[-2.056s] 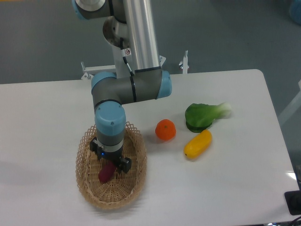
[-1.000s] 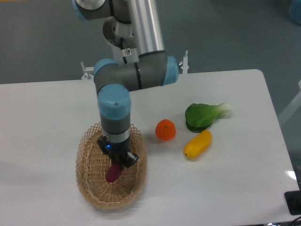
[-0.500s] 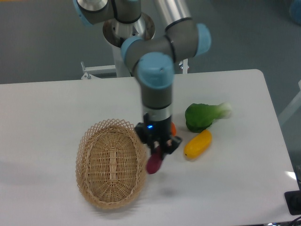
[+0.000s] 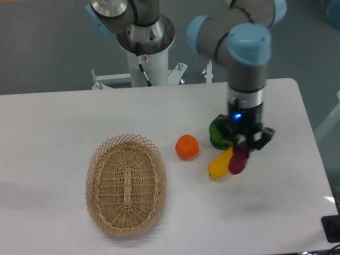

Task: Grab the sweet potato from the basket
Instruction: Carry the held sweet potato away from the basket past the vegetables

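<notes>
Between the fingers of the gripper (image 4: 244,147) hangs the sweet potato (image 4: 238,161), clear of the table (image 4: 64,117) and well to the right of the basket (image 4: 126,183), which now holds nothing. The fingers are closed on the tuber's upper end. Its long axis runs nearly vertical, tilted slightly, with the free tapered end pointing down and a little left.

The 1 relation that matters: the sweet potato lies directly below the fingertips, so any descent brings its lower tip down first. That tip looks just beside the right end of the yellow vegetable (image 4: 219,164), but hangs well above it; they do not touch. The green vegetable (image 4: 217,133) sits partly behind the gripper, and the orange (image 4: 187,147) lies between it and the basket.

Judgement: the pick-up appears complete, since the basket is well apart from the load.
</notes>
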